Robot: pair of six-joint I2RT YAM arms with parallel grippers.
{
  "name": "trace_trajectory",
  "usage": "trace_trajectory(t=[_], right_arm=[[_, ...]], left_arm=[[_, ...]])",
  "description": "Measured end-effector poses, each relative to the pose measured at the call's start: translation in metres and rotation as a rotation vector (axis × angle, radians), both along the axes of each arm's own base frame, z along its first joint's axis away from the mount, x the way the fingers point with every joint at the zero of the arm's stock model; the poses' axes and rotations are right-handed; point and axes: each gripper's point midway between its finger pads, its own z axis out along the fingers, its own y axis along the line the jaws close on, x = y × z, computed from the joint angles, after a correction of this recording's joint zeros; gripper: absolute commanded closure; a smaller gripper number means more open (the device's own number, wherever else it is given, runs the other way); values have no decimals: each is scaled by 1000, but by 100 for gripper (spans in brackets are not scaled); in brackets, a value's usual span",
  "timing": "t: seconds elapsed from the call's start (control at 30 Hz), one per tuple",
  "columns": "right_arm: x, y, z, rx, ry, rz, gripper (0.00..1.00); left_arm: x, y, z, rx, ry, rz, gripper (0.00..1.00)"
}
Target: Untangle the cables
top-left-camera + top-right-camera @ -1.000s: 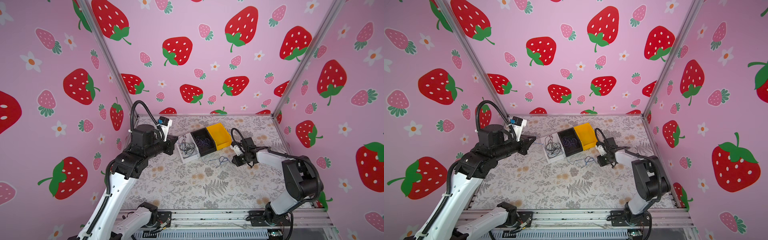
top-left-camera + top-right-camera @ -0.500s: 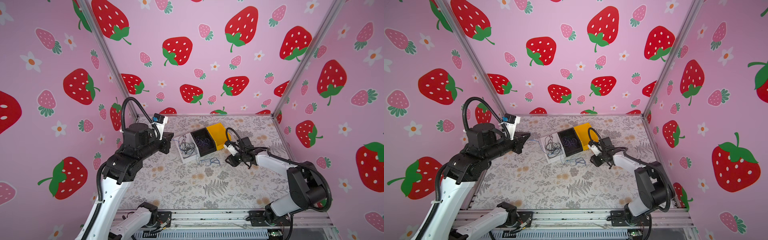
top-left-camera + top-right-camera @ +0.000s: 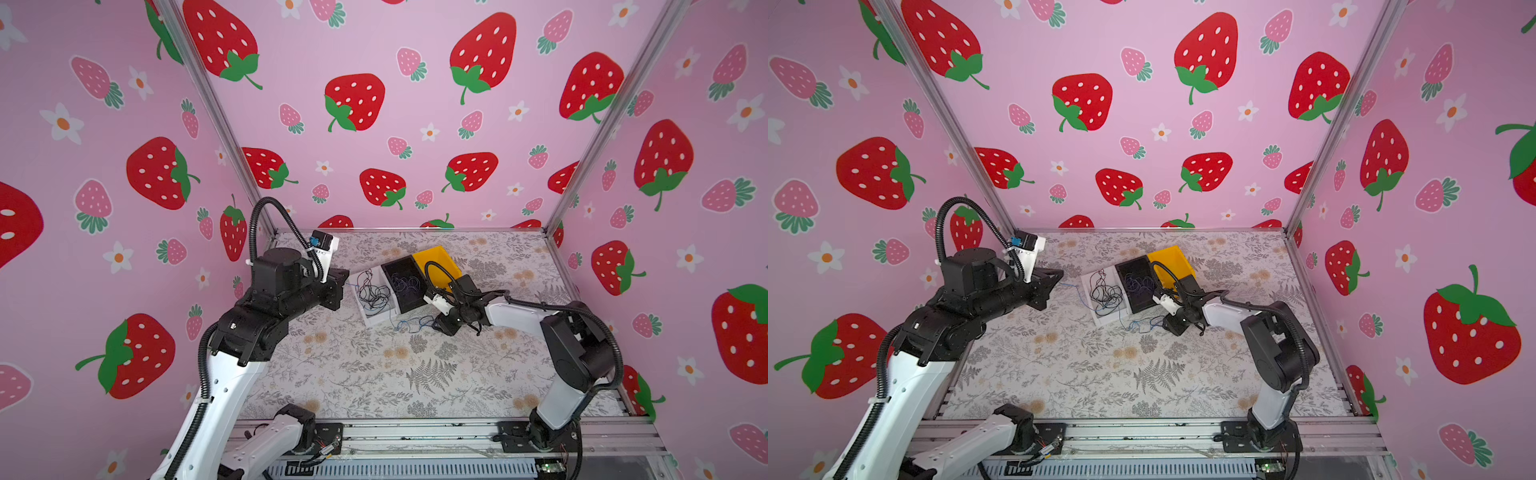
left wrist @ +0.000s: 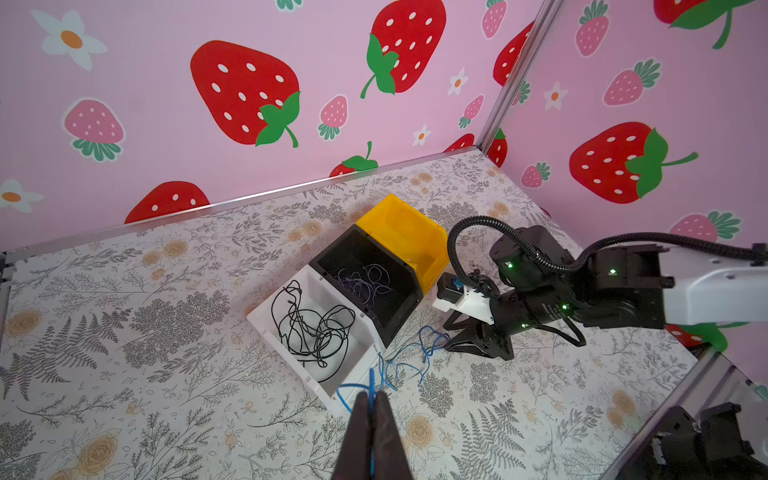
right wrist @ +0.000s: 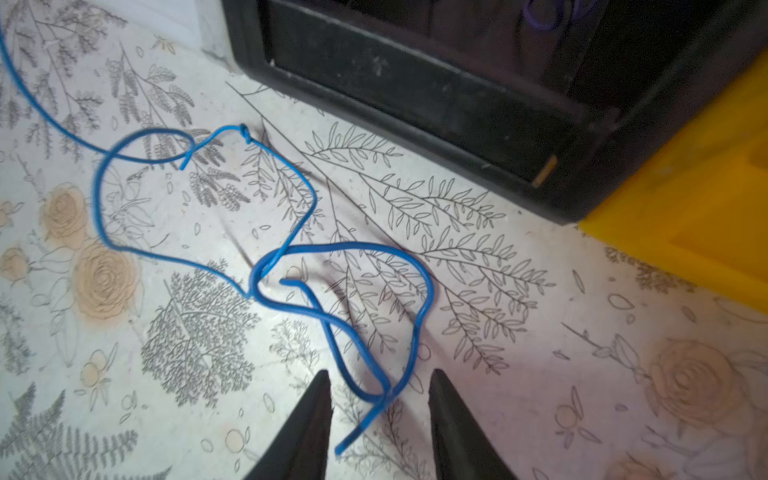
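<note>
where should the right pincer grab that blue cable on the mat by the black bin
Probably near its loose end, where two strands of the blue cable cross flat on the mat. That crossing lies between the open fingers of the right pincer, so come straight down from the side away from the black bin, whose wall crowds the far loops.
</note>
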Motion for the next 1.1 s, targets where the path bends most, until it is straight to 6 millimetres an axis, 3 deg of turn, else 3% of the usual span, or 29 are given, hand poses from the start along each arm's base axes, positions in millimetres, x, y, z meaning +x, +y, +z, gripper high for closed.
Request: trace_trajectory(t=[0.2,0.4,0.5,0.7,0.93,1.1], right_arm=[[7,2,-8,-20,0,-4,97],[12,-8,-1,-27,-25,-37,100],[26,-30,8,-15,-36,-120,100],[65,-101,18,-12,-45,-378,100],[86,-172,-3,-59,11,-612,100],[94,-203,-9,-96,7,-703,100]], left_arm=[[0,1,0,7,-4,0,100],[-1,5,1,25,-12,18,100],[-2,10,10,35,-34,35,100],[-4,18,36,42,-104,69,100],[-7,29,44,70,-120,112,100],[-9,37,59,86,-154,142,100]])
